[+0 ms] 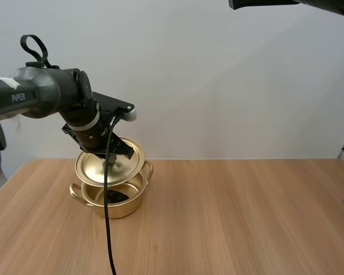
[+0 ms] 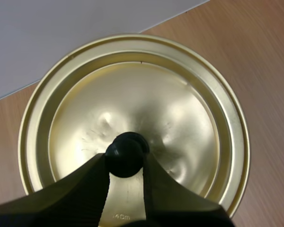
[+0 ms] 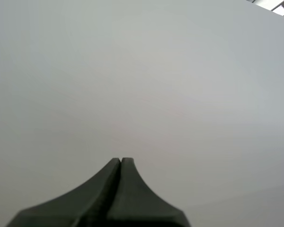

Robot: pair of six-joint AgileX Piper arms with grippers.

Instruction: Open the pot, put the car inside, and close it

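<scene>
Gold lid (image 1: pixel 92 169) is hanging tilted just above the gold pot (image 1: pixel 124 207), and my left gripper (image 1: pixel 112 159) is holding it up. In the left wrist view, the left gripper (image 2: pixel 124 159) is pinching the lid's black knob (image 2: pixel 125 146) tight between its two black fingers (image 2: pixel 85 189), with the shiny lid (image 2: pixel 132 94) spreading out below. The pot is sitting on the wooden table (image 1: pixel 246 217), near the table's left side, and its top is partly open at the front. A small dark thing (image 1: pixel 117 196) is lying inside the pot, but it is too small to tell what it is. My right arm (image 1: pixel 286 4) is reaching across high up, far from the pot. My right gripper (image 3: pixel 120 162) is pressing its fingers together on nothing.
</scene>
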